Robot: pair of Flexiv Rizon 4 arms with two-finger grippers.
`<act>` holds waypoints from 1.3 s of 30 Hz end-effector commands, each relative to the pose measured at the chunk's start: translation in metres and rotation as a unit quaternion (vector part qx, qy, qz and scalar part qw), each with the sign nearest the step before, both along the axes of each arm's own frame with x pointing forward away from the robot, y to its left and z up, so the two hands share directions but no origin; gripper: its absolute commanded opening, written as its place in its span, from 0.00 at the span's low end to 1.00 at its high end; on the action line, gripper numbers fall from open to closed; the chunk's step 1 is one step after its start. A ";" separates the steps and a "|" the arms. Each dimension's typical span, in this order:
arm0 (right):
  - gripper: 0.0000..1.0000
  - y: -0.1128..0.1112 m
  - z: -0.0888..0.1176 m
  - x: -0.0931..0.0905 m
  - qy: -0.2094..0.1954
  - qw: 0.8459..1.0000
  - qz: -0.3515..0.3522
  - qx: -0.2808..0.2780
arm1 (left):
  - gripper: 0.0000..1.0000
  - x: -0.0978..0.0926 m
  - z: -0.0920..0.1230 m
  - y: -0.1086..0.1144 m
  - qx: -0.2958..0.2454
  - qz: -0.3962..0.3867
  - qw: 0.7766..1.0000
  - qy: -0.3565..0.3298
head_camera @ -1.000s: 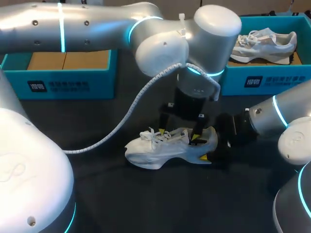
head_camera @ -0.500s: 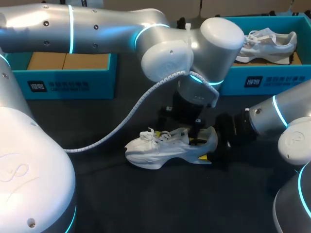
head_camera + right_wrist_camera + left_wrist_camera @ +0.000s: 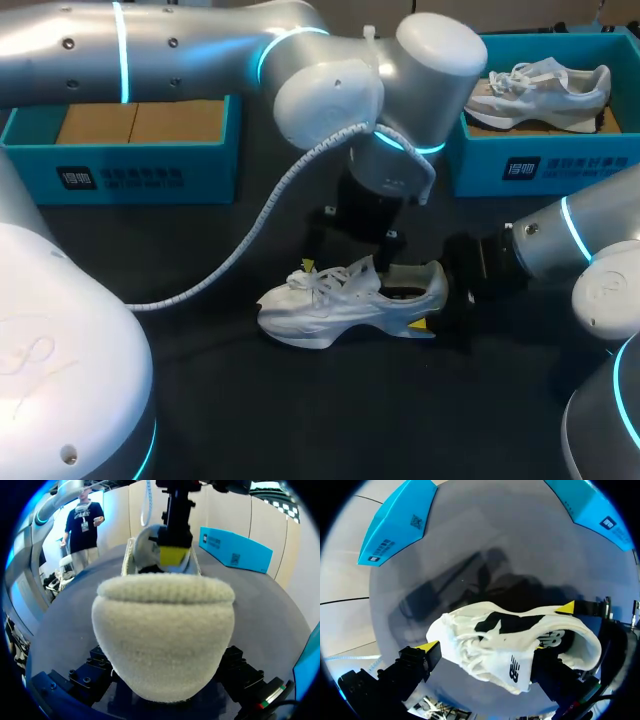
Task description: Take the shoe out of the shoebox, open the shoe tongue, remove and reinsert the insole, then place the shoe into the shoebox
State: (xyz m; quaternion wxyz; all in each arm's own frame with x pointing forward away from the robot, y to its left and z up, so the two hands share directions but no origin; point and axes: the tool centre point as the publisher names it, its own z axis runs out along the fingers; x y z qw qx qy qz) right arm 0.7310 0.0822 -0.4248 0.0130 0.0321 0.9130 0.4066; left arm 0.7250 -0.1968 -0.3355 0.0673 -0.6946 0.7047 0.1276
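A white shoe [image 3: 340, 305] lies on its sole on the black table, toe to the left. My right gripper [image 3: 436, 298] is shut on its heel [image 3: 165, 630], one finger on each side; its yellow tips are hidden in the right wrist view. My left gripper [image 3: 348, 263] hangs open just over the laces and tongue, one finger pushing the tongue up and toward the toe. One of its yellow fingertips [image 3: 427, 646] shows beside the toe of the shoe [image 3: 510, 640]. The shoe's dark opening [image 3: 515, 623] faces up.
A blue shoebox [image 3: 540, 165] at the back right holds a second grey-white shoe [image 3: 545, 88]. A blue box [image 3: 130, 165] with a cardboard insert stands at the back left. A white cable [image 3: 250, 235] hangs from my left arm over the table.
My left gripper has shifted left toward the laces. The right gripper and the shoe have stayed put.
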 end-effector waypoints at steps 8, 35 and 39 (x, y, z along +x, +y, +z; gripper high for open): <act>0.00 0.004 -0.002 0.001 0.000 1.000 -0.001 -0.002 | 0.61 -0.015 0.019 0.009 -0.013 0.009 0.999 0.047; 0.00 0.004 -0.002 0.001 0.000 1.000 -0.001 -0.002 | 0.00 -0.018 0.022 0.071 -0.062 0.022 0.995 0.068; 0.00 0.004 -0.002 0.001 0.000 1.000 -0.001 -0.002 | 0.00 -0.018 0.010 0.082 -0.057 0.039 0.995 0.071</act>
